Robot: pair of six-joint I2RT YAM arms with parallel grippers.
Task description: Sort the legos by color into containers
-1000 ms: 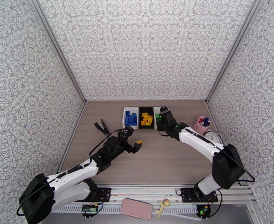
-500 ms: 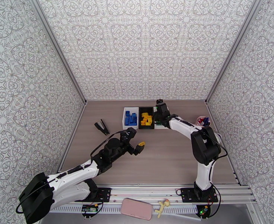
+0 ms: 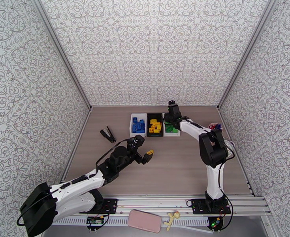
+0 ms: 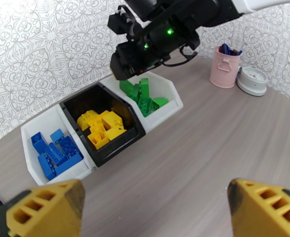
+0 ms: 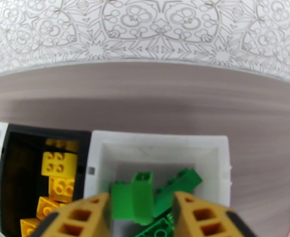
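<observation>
Three joined bins stand at the table's back centre. The left white bin (image 3: 138, 125) (image 4: 30, 135) holds blue legos (image 4: 56, 153). Yellow legos (image 4: 99, 127) fill the black bin (image 3: 155, 125) (image 5: 10, 155). Green legos (image 4: 143, 95) (image 5: 176, 186) lie in the right white bin (image 3: 171, 133) (image 5: 161, 141). My right gripper (image 3: 172, 116) (image 5: 139, 194) (image 4: 131, 64) hangs open just above the green bin, its fingers either side of an upright green brick down in the pile. My left gripper (image 3: 143, 149) (image 4: 155, 194) hovers wide open over bare table in front of the bins, holding nothing.
A pink pen cup (image 4: 224, 68) and a small white clock (image 4: 252, 79) stand right of the bins. A black clip tool (image 3: 108, 134) lies left of them. A pink phone (image 3: 144, 221) and a yellow figure (image 3: 172, 219) rest on the front rail.
My right arm folded back and its gripper stayed above the green bin. The left gripper drifted slightly right.
</observation>
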